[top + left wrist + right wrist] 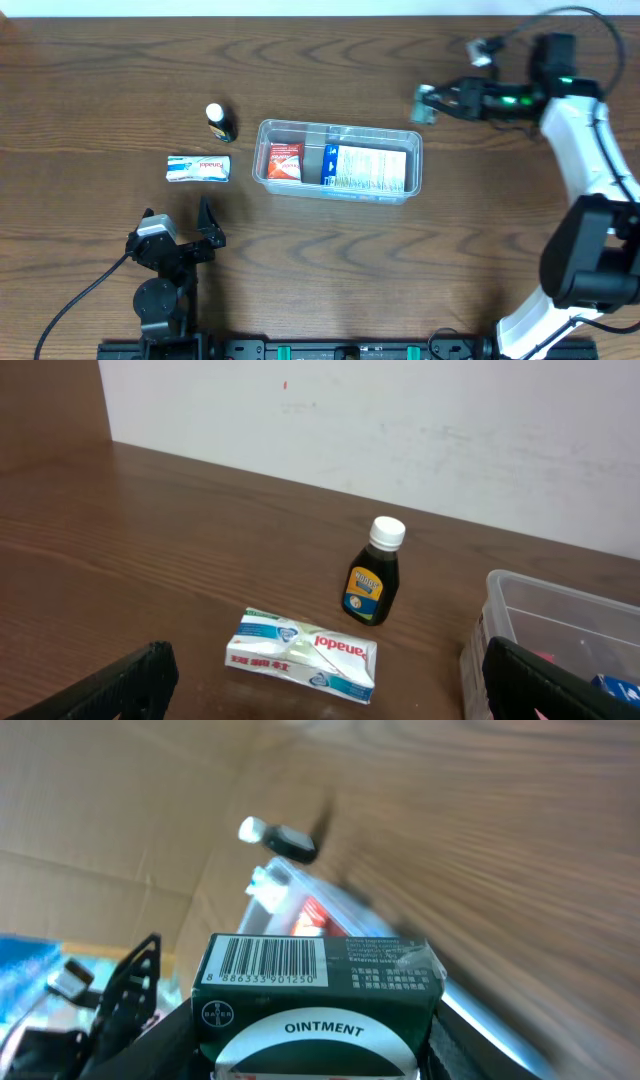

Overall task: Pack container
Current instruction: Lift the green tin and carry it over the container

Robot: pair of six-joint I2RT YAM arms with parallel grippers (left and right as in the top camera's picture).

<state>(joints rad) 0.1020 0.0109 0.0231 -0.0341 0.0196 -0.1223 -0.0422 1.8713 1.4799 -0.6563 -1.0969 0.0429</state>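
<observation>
The clear plastic container (338, 160) lies mid-table with a red packet (284, 161) and a blue-and-white box (367, 167) inside; its corner shows in the left wrist view (500, 600). My right gripper (432, 103) is shut on a green ointment box (318, 1000), held up beyond the container's far right corner. A white Panadol box (198, 168) (302, 654) and a small dark bottle with a white cap (218, 121) (375, 575) lie left of the container. My left gripper (178, 226) is open and empty, near the table's front edge, on the near side of the Panadol box.
A white wall (400, 420) rises behind the table's far edge. The right arm's white links (585, 150) stand over the right side of the table.
</observation>
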